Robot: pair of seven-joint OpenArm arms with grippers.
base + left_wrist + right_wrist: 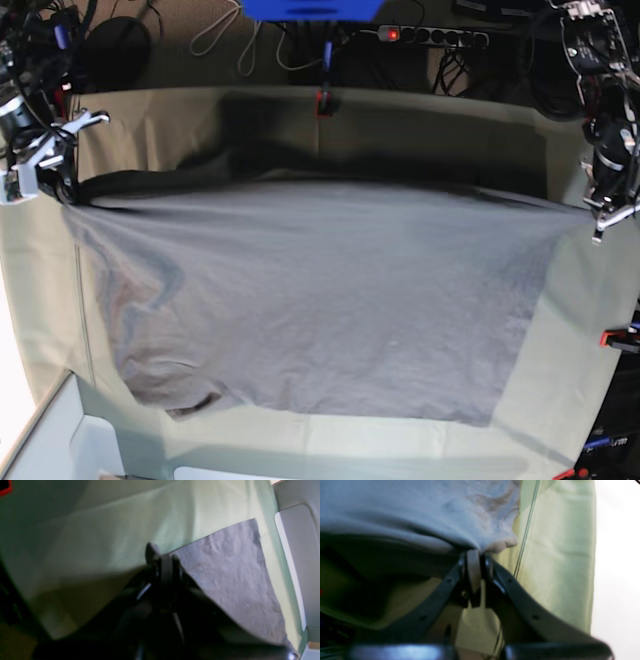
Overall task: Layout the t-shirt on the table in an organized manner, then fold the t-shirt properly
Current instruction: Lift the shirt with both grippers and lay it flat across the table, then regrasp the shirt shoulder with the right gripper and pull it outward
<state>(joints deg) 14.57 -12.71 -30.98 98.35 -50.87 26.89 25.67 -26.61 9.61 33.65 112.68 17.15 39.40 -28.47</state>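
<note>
Hanging t-shirt (320, 300) between right gripper (62, 190) and left gripper (592, 208) (both clamped).

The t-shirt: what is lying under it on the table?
Under the t-shirt only the pale green cloth of the table shows, around its edges. Whatever lies beneath the middle of the shirt is covered and cannot be seen.

Each arm ended in a black tool: the right tool (475, 562) had curved fingers (520, 605) dotted with small screw holes. In the base view the left tool (607, 215) showed silver-white parts beneath black cabling.
</note>
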